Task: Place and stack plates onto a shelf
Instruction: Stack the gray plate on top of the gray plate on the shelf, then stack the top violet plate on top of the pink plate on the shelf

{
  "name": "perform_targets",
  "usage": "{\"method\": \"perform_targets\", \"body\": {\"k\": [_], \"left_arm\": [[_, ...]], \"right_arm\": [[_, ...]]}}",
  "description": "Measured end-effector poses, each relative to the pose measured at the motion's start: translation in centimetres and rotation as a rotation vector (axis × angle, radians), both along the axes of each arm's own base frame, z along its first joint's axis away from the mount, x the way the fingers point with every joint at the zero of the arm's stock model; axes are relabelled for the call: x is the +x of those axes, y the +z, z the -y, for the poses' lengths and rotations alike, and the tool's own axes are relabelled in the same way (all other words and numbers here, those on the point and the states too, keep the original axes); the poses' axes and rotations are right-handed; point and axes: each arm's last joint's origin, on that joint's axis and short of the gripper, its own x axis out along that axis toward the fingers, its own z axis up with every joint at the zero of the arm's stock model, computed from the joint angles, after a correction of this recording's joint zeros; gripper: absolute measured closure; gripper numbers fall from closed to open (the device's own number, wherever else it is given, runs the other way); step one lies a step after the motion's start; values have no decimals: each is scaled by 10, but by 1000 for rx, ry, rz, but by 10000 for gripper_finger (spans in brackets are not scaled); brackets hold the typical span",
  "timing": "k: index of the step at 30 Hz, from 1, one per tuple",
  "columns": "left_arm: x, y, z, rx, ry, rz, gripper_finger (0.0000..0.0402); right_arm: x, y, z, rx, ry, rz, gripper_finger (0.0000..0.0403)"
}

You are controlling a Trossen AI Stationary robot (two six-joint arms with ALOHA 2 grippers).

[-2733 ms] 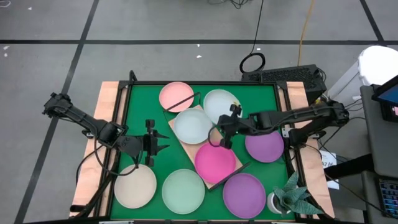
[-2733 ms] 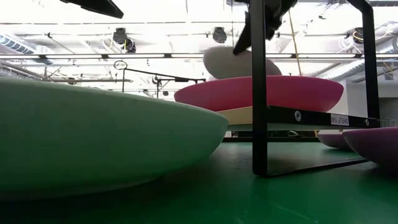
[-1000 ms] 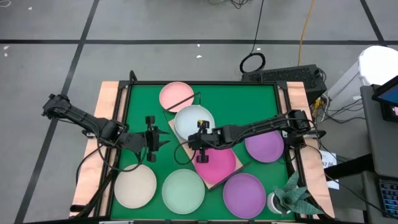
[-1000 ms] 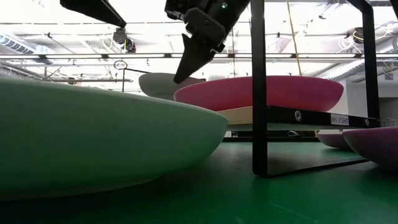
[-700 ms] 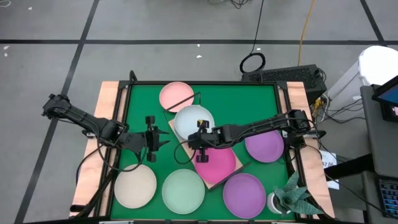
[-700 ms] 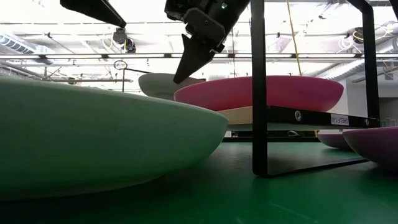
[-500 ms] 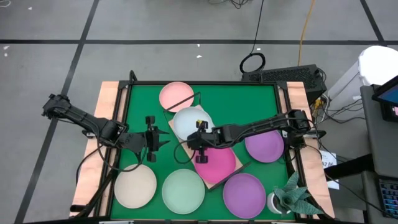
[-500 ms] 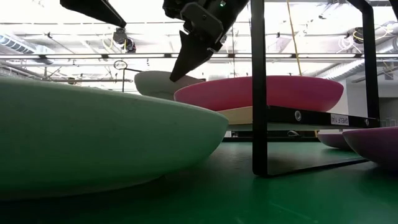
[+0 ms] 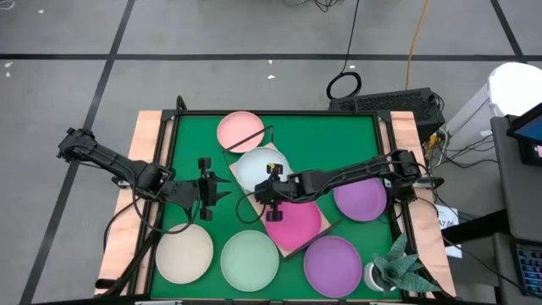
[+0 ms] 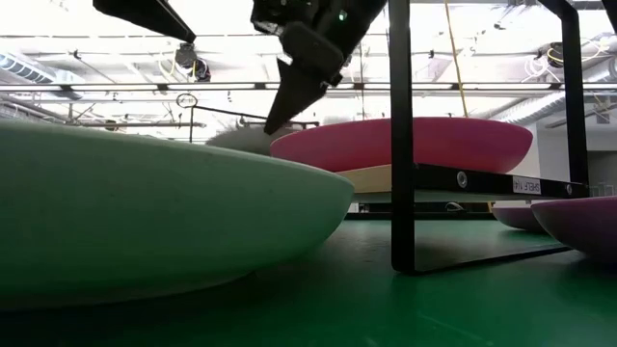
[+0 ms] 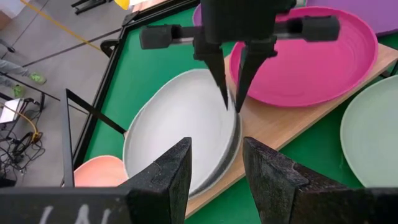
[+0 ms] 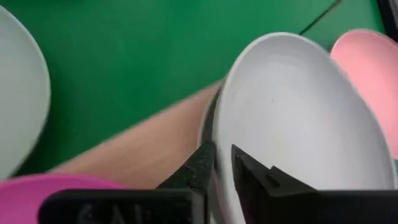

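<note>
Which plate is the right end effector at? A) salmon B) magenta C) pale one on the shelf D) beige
C: the right end effector has its fingertips at the rim of the pale plate, which lies on the shelf beside the magenta plate.

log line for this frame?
right gripper: jaws parting at rim of pale plate | plate: atop another on shelf | magenta plate: beside | left gripper: open, waiting

Two black jointed arms, tapered fingers
</note>
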Motion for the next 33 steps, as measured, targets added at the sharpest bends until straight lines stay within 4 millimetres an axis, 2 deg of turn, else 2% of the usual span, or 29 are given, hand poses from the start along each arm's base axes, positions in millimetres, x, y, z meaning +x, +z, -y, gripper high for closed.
{"method": "perform_targets", "body": {"k": [10, 14, 20, 25, 30, 33], "left_arm": [[0, 0, 0, 0, -3, -2, 252], [0, 0, 0, -5, -7, -3, 252], [0, 0, 0, -18, 1, -1, 252], [0, -1, 1, -45, 16, 4, 252], [0, -1, 1, -66, 23, 7, 252], [0, -1, 1, -79, 30, 10, 252]], "right_arm": [[-2, -2, 0, -3, 1, -26, 320], [-12, 14, -6, 3, 14, -23, 316], [-44, 55, -17, 44, 0, 1, 318], [-84, 90, -22, 19, -109, 10, 318], [-117, 102, -28, 45, -190, -64, 318], [-133, 96, -33, 59, -229, -119, 318]]}}
